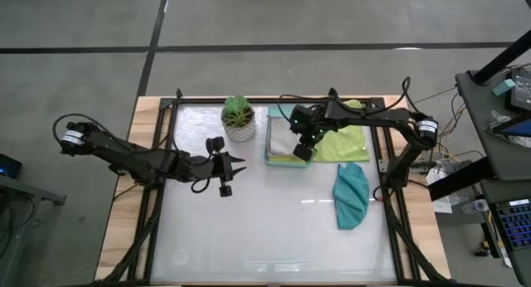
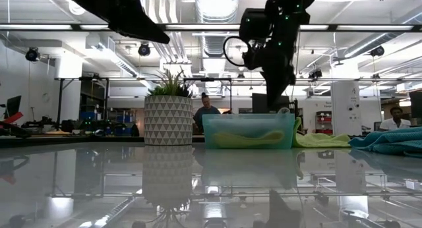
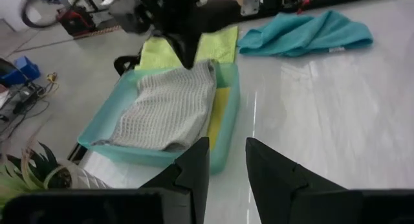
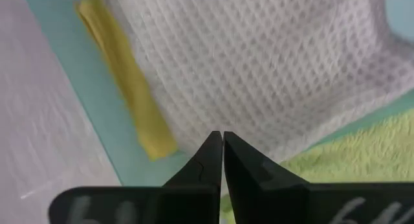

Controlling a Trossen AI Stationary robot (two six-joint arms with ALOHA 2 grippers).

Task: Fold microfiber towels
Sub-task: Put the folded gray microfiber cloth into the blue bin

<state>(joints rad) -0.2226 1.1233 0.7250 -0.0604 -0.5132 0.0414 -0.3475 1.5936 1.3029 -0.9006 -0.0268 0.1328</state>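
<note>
A pale grey towel point(image 3: 162, 107) lies folded in the mint-green tray point(image 3: 223, 153), on top of a yellow towel point(image 4: 126, 88) whose edge shows beside it. My right gripper point(image 4: 222, 143) hangs shut just above the grey towel, pointing steeply down, with nothing between its fingers. A lime green towel point(image 1: 348, 142) lies flat on the table to the right of the tray. A teal towel point(image 1: 351, 196) lies bunched nearer the front right. My left gripper point(image 3: 226, 166) hovers open and empty left of the tray, pointing at it.
A small potted plant point(image 1: 239, 119) stands just left of the tray at the table's far side. The table's frame rails point(image 1: 386, 154) run along both sides. The glossy tabletop point(image 1: 265, 229) stretches toward the near edge.
</note>
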